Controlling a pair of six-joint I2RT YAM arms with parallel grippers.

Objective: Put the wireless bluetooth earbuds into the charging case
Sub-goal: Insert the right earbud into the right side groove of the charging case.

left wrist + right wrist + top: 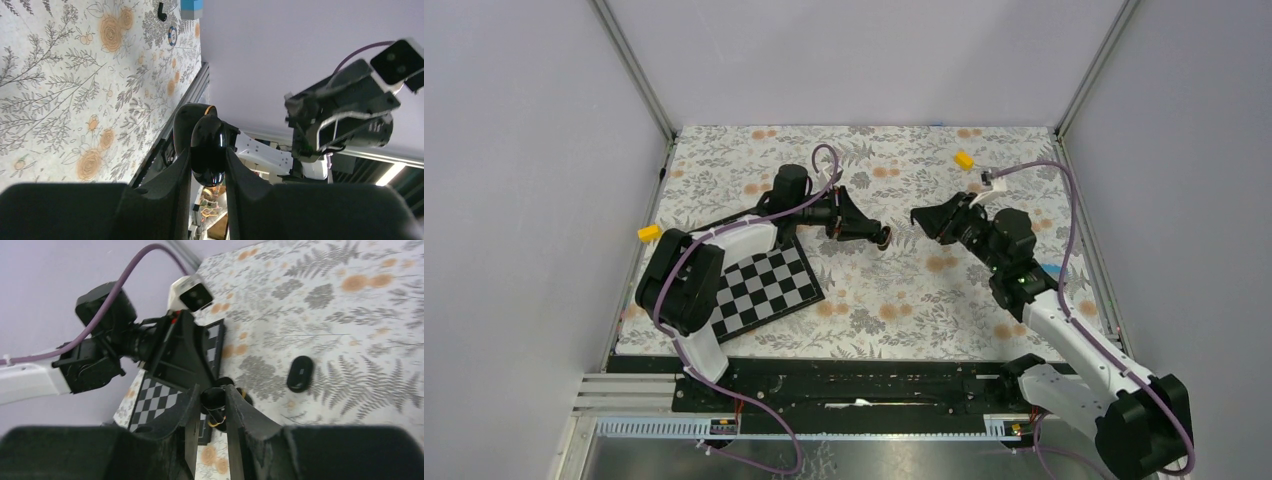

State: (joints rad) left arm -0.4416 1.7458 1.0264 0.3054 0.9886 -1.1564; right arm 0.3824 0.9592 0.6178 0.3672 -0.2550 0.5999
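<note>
Your worktop (904, 310) wears a floral cloth, with grey walls around it. The left gripper (207, 152) is clamped on the charging case (207, 140) mid-worktop. The right gripper (212, 390) stands narrow, and it holds an earbud. One earbud (300, 373) lies on the cloth nearby. There are two yellow blocks (964, 160) and one checkerboard (764, 290).

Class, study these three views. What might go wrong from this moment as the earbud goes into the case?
1. The charging case is glossy and rounded, pinched off the table by the left gripper; a push could twist it loose.
2. The earbud in the right gripper is tiny and half hidden by the fingers; it may miss the case and drop.
</note>
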